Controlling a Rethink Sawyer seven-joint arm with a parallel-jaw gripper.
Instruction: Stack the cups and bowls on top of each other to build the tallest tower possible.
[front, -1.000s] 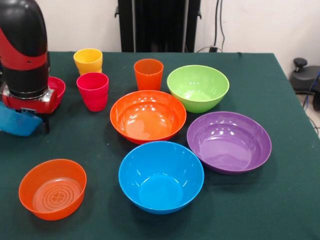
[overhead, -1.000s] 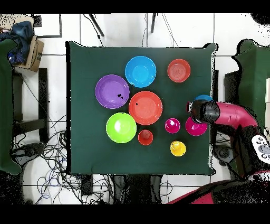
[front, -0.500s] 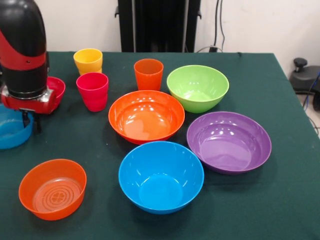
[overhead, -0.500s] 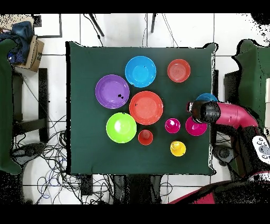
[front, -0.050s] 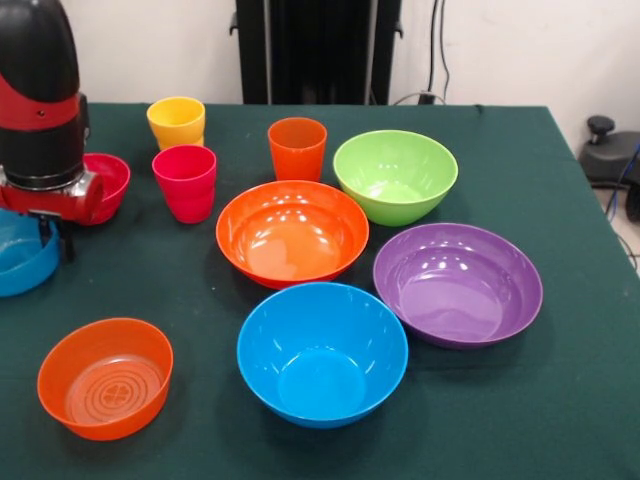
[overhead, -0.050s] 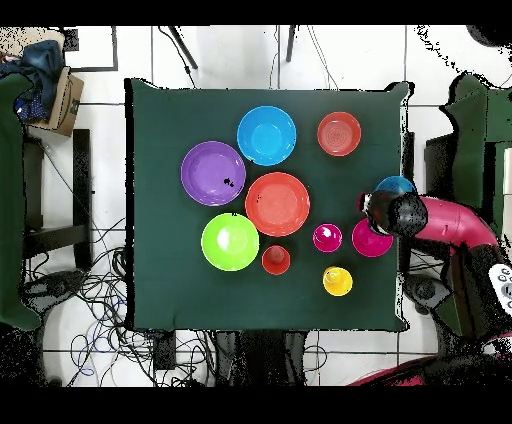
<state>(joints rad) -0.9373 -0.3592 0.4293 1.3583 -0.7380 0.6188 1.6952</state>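
My gripper (front, -0.050s: 54, 235) hangs at the table's left edge, at the rim of the small translucent blue bowl (front, -0.050s: 20, 258) (overhead, -0.050s: 395, 184), which sits level on the cloth. The small magenta bowl (front, -0.050s: 108, 180) is just behind the arm. Yellow (front, -0.050s: 176, 122), red-pink (front, -0.050s: 186, 180) and orange (front, -0.050s: 297, 147) cups stand apart at the back. The large orange (front, -0.050s: 293, 232), lime green (front, -0.050s: 396, 175), purple (front, -0.050s: 458, 283) and blue (front, -0.050s: 322, 352) bowls fill the middle. The small translucent orange bowl (front, -0.050s: 105, 377) is front left. Nothing is stacked, so no tower shows.
The dark green table (front, -0.050s: 560, 400) ends close beside the translucent blue bowl. A black chair part (front, -0.050s: 610, 150) stands off the right side. In the overhead view a cardboard box (overhead, -0.050s: 65, 100) and cables lie on the floor.
The translucent blue bowl, tilted and lifted a second ago, has come down level onto the table at the left edge. The arm has shifted left and risen slightly.
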